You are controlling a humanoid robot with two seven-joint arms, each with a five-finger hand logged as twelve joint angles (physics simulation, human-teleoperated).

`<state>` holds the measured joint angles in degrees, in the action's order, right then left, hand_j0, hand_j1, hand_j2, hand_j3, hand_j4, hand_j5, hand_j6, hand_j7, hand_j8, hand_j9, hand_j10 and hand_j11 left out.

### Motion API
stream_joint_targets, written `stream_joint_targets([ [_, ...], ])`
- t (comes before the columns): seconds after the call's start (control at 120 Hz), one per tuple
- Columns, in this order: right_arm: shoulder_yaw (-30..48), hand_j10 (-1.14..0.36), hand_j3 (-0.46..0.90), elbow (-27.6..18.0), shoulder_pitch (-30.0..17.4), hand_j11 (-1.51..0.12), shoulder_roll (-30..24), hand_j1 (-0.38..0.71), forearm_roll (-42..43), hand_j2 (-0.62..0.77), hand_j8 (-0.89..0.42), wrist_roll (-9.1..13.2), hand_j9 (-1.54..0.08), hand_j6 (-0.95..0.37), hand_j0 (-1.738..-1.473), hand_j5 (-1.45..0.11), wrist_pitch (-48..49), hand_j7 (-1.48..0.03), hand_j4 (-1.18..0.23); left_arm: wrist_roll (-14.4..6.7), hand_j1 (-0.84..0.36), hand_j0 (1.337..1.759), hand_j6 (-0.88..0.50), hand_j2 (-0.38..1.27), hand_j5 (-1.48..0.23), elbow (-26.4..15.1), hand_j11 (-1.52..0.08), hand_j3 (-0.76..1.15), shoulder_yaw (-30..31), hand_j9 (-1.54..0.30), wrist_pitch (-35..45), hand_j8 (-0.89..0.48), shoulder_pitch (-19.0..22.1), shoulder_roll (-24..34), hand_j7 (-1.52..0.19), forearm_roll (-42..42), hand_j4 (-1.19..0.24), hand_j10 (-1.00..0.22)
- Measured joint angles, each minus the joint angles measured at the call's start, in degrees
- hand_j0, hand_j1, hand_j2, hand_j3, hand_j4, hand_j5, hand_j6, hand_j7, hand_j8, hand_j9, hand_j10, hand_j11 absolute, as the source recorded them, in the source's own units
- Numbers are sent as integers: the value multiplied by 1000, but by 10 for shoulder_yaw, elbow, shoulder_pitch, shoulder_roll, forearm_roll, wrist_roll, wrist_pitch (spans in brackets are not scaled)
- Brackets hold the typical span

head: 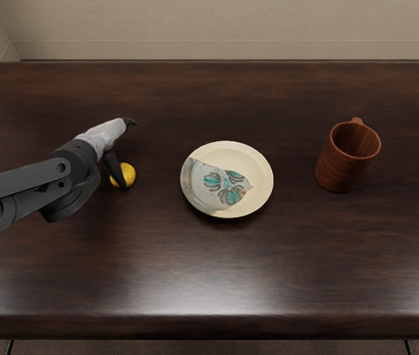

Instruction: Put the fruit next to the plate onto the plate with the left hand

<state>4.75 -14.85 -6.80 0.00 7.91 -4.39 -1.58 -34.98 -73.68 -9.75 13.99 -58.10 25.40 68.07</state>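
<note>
Left hand [106,137] at 9 o'clock from the plate [262,161], fingers [112,160] spread over the fruit [126,174], apparently gripping nothing; grasp, lift and placement remain.

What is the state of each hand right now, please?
Left hand: open, close beside the fruit, not holding it.
Right hand: not in view.

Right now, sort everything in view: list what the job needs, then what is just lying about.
Job: fruit, plate, left hand.
Lying about: mug.
</note>
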Motion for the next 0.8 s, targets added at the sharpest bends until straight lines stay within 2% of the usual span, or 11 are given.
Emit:
stream_joint_targets([
  [0.1, 0, -15, 0, 0, 0, -20, 0, -331, 0, -3, -15, 0, -20, -15, -1658, -20, 0, -20, -15, 1, 149, 1657, -200, 13, -281, 0, -288, 0, 6, -285, 1, -199, -1, 0, -282, 1, -200, -195],
  [0.258, 0, -15, 0, 0, 0, -20, 0, -331, 0, -3, -15, 0, -20, -15, -1658, -20, 0, -20, -15, 0, 83, 1658, -259, 153, -352, 2, -354, 0, 9, -353, 20, -259, 1, -5, -352, 1, -258, -256],
  [0.517, 0, -15, 0, 0, 0, -20, 0, -331, 0, -3, -15, 0, -20, -15, -1658, -20, 0, -20, -15, 0, -22, 1657, -337, 117, -448, 4, -448, 0, 10, -448, 36, -337, 9, -8, -448, 1, -335, -336],
  [0.8, 0, -15, 0, 0, 0, -20, 0, -331, 0, -3, -15, 0, -20, -15, -1658, -20, 0, -20, -15, 0, -154, 1658, -445, 166, -581, 6, -580, 0, 8, -580, 37, -446, 9, -9, -580, -5, -445, -445],
])
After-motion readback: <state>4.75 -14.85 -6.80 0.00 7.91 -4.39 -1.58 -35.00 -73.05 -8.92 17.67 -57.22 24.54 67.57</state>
